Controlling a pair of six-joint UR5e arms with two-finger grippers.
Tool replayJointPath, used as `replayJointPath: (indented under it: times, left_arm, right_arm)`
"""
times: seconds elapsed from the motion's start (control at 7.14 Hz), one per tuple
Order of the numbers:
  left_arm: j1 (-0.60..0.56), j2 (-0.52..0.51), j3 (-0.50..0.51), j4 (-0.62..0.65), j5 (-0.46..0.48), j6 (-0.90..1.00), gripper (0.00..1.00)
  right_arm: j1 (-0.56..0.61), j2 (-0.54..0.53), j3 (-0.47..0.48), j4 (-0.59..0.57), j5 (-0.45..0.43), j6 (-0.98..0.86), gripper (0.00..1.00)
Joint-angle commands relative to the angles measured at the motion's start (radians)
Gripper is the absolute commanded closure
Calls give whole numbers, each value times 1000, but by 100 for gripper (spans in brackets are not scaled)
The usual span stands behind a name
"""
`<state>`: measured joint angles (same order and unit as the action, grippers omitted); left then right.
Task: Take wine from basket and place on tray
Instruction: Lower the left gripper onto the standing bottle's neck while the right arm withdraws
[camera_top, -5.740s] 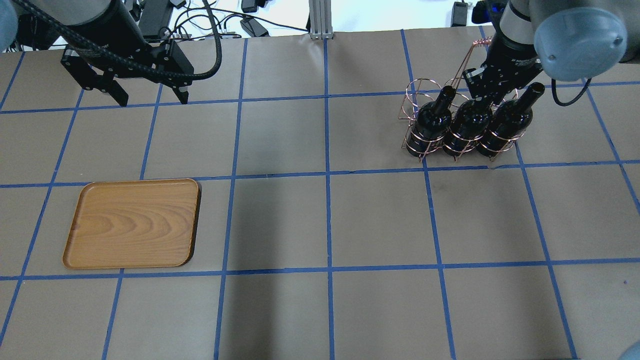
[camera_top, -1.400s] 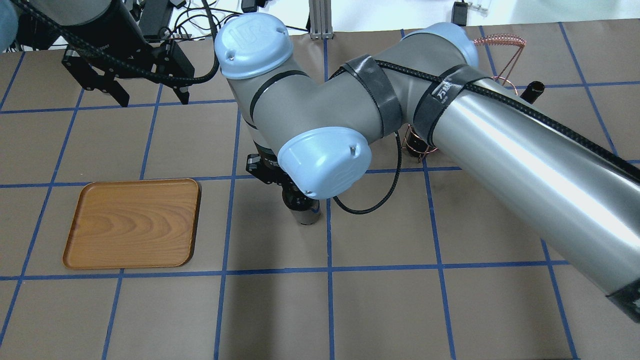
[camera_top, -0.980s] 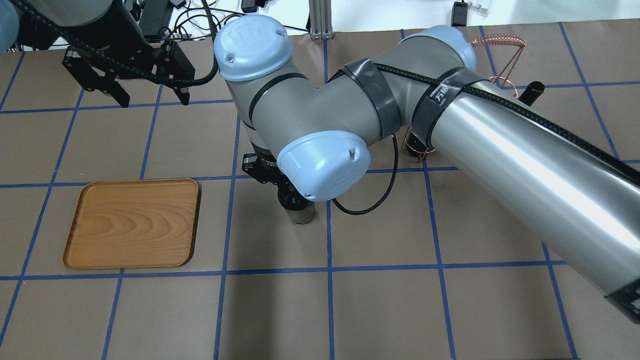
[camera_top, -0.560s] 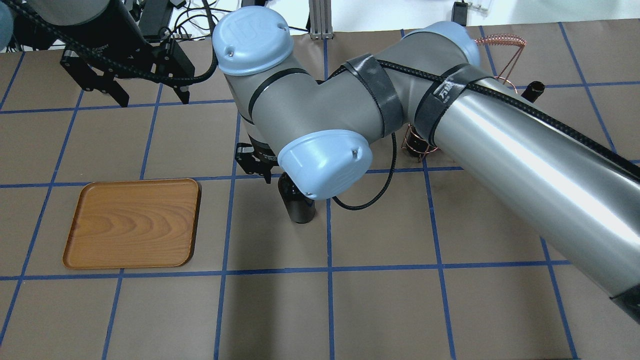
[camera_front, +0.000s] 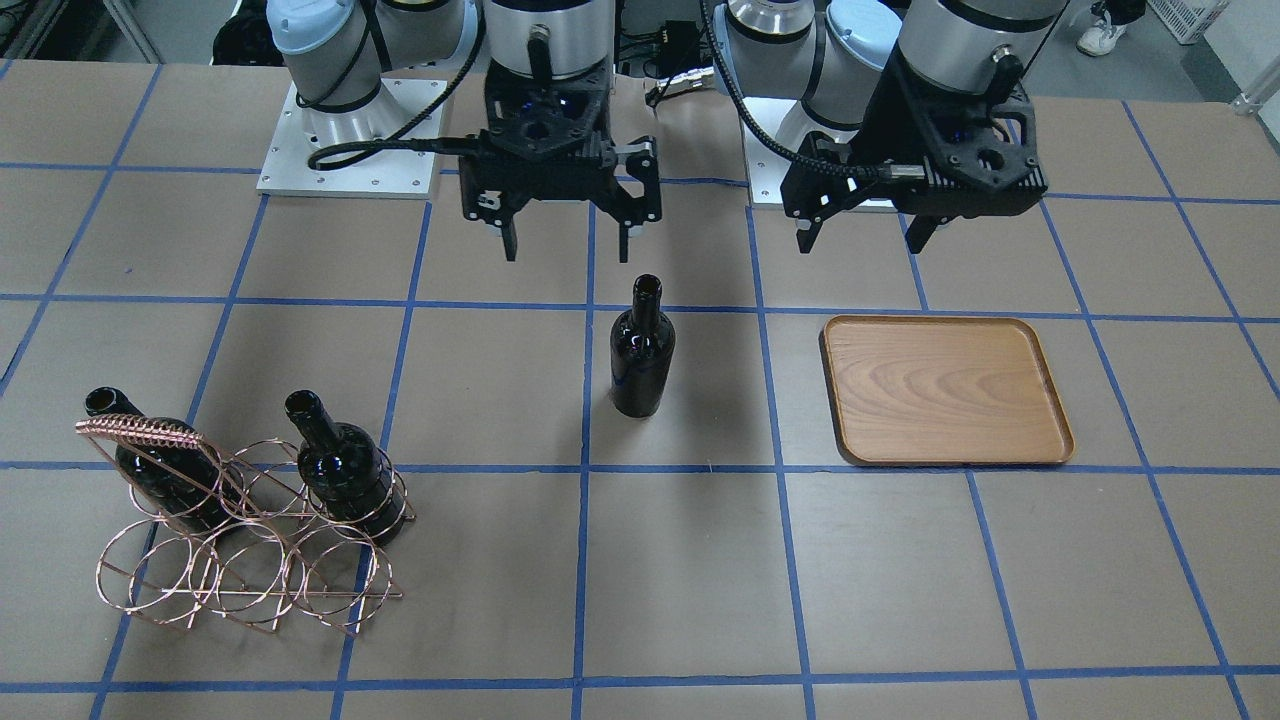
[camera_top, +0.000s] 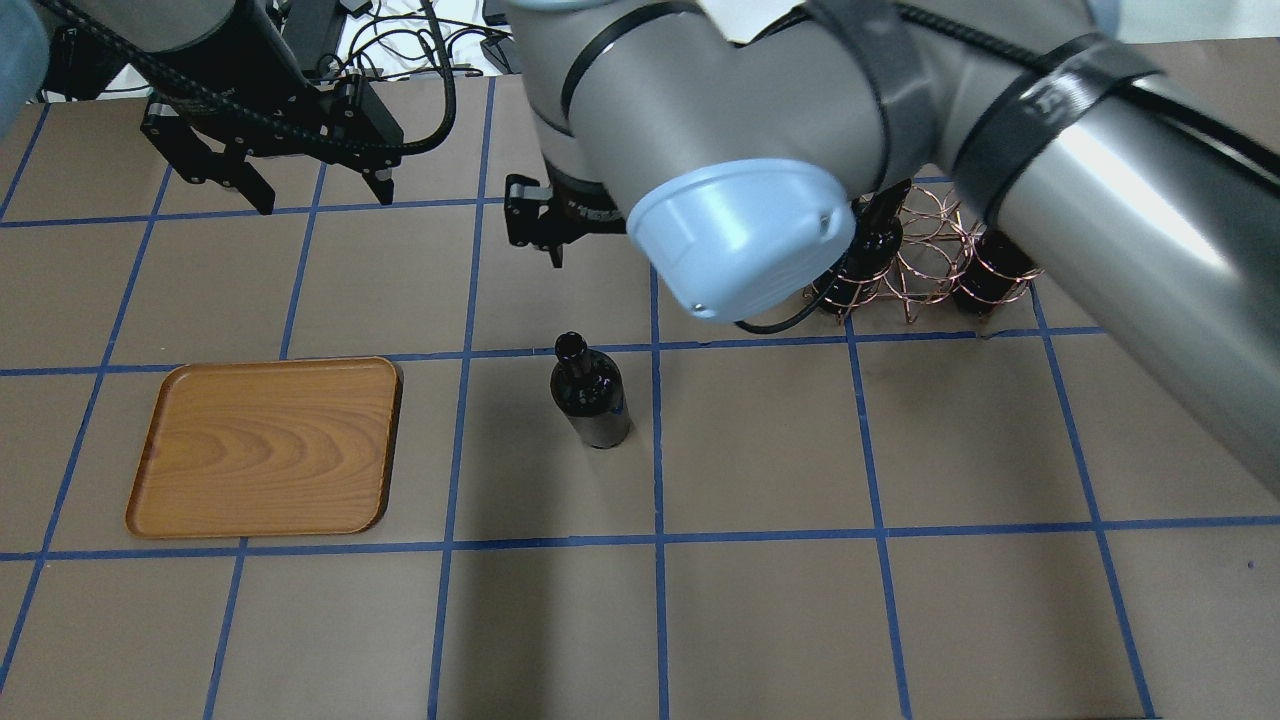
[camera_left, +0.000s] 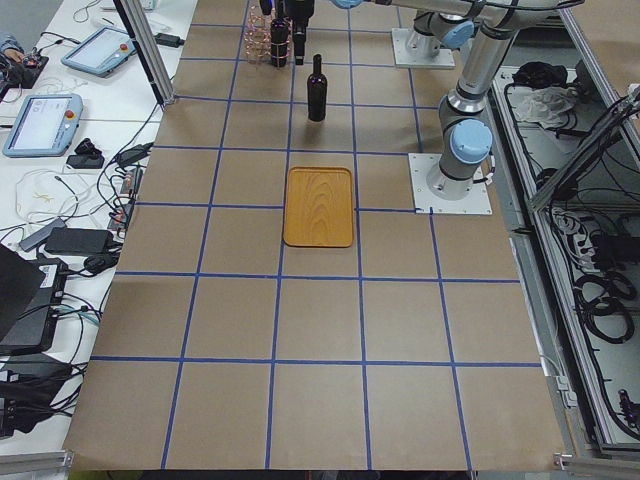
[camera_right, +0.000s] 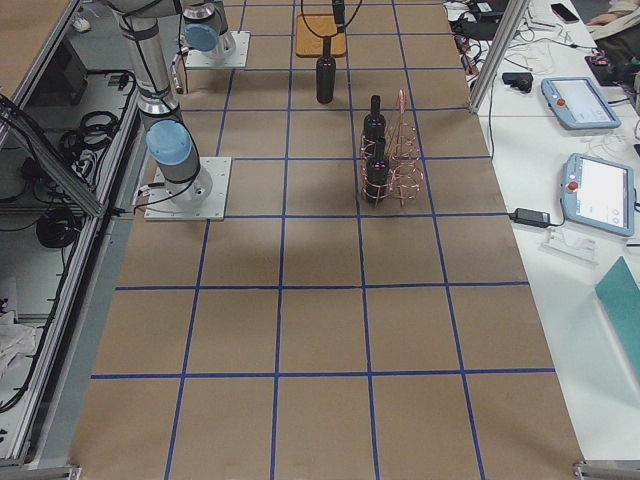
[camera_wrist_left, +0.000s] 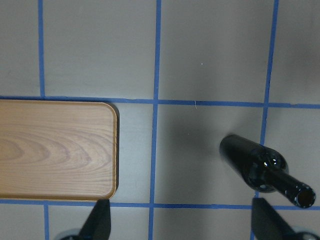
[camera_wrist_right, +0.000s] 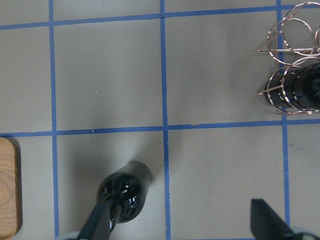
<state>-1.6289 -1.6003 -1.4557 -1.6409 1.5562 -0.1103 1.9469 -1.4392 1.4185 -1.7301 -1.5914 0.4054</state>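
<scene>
Dark glass wine bottle (camera_front: 641, 350) stands up alone on the table (camera_front: 700, 580), between the wire basket (camera_front: 250, 560) and the wooden tray (camera_front: 945, 390). The right gripper (camera_front: 565, 248) hangs near it, fingers wide apart, holding nothing. The left gripper (camera_front: 862, 243) hangs by the tray, fingers apart too. Two more bottles (camera_front: 340, 465) sit in the basket.

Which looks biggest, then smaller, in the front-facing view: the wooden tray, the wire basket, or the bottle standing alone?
1. basket, though it sits nearer the camera, which may flatter it
2. tray
3. lone bottle
</scene>
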Motion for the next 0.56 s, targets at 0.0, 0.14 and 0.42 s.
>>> replayJointPath:
  times: [0.0, 0.14, 0.42]
  left_arm:
    - [-112, -26, -64, 80, -1, -131, 0]
    - [-185, -50, -95, 176, -1, -217, 0]
    - [-282, -85, -132, 193, -1, -268, 0]
  right_arm:
    - [-109, -36, -1, 102, -2, -155, 0]
    - [-158, -47, -1, 145, -4, -168, 0]
    - [-268, -47, 2, 185, 13, -273, 0]
